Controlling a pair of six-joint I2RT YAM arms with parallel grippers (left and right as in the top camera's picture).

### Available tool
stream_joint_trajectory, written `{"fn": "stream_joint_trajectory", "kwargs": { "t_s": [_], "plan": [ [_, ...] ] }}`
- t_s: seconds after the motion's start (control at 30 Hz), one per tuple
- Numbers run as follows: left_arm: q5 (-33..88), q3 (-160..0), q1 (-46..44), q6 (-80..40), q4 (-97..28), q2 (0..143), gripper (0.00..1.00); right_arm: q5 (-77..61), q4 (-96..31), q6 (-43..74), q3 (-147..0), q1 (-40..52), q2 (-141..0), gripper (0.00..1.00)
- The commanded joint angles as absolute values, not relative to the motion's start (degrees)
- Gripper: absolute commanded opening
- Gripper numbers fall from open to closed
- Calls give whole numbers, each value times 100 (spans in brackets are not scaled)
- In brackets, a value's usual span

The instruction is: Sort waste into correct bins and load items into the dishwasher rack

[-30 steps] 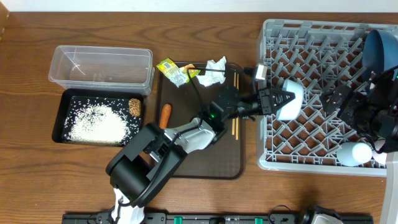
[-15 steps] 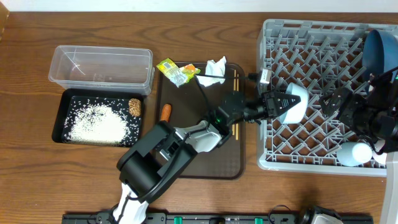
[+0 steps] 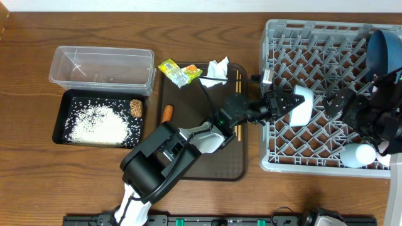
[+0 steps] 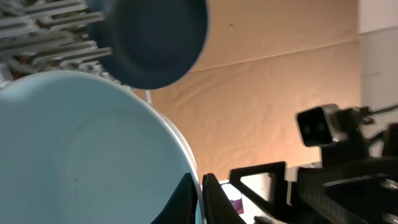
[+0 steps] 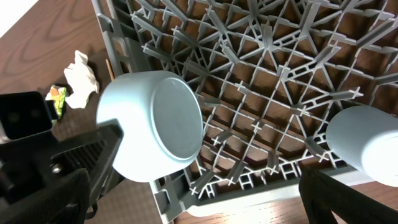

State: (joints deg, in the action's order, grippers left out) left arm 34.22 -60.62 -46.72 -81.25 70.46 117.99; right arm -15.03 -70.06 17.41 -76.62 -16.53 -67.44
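Since a second ago: left gripper [image 3: 290, 103] has carried the white bowl [image 3: 304, 107] further right, deeper over the dishwasher rack [image 3: 326, 22]. Jaws pinch its rim; bowl tipped on its side. Right gripper [image 3: 334, 103] unmoved, just right of bowl, jaws spread wide, empty.

Count:
- one dark-blue plate [image 3: 384, 50], upright, rack's far right corner
- one upturned cup [image 3: 355, 154] clearly seen, near right
- two bins: clear tub [image 3: 103, 66]; black tray [image 3: 58, 122] holding rice [image 3: 97, 122] and one brown scrap [image 3: 135, 108]
- brown serving tray [image 3: 207, 157]: one carrot [image 3: 166, 114], one wrapper [image 3: 179, 72], one tissue [image 3: 217, 69], two chopsticks [image 3: 238, 80]
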Motion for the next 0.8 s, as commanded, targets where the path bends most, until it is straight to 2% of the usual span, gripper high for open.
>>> {"fn": "stream_joint_trajectory", "kwargs": {
  "t_s": [0.0,0.2,0.3,0.37,0.4,0.43,0.53,0.57,0.63,0.77],
  "plan": [
    [3415,-6243,-4694,-8171,6858,11874,6,-1525,-7013,1752,-7719,-1702,-6742,99],
    [3535,-6237,-4587,-8149,6650,11876,8,-1525,-7019,1752,-7719,-1699,-6740,99],
    [3553,-6237,-4469,-8152,6648,11876,23,-1525,-7017,1752,-7719,-1702,-6740,99],
    [3557,-6237,-4397,-8152,6646,11876,39,-1525,-7017,1752,-7719,-1702,-6740,99],
    [3557,-6237,-4359,-8152,6646,11876,54,-1525,-7017,1750,-7719,-1702,-6740,99],
    [3557,-6237,-4333,-8152,6646,11876,58,-1525,-7017,1750,-7719,-1702,-6740,99],
    [3601,-6233,-4274,-8149,6639,11876,64,-1525,-7013,1750,-7719,-1702,-6740,99],
    [3621,-6233,-4257,-8149,6624,11876,71,-1525,-7013,1750,-7719,-1702,-6740,99],
    [3684,-6233,-4209,-8147,6521,11876,79,-1525,-7013,1750,-7719,-1702,-6740,99],
    [3879,-6233,-4036,-7887,6051,11876,84,-1525,-7011,1750,-7719,-1702,-6740,99]
  ]
}}
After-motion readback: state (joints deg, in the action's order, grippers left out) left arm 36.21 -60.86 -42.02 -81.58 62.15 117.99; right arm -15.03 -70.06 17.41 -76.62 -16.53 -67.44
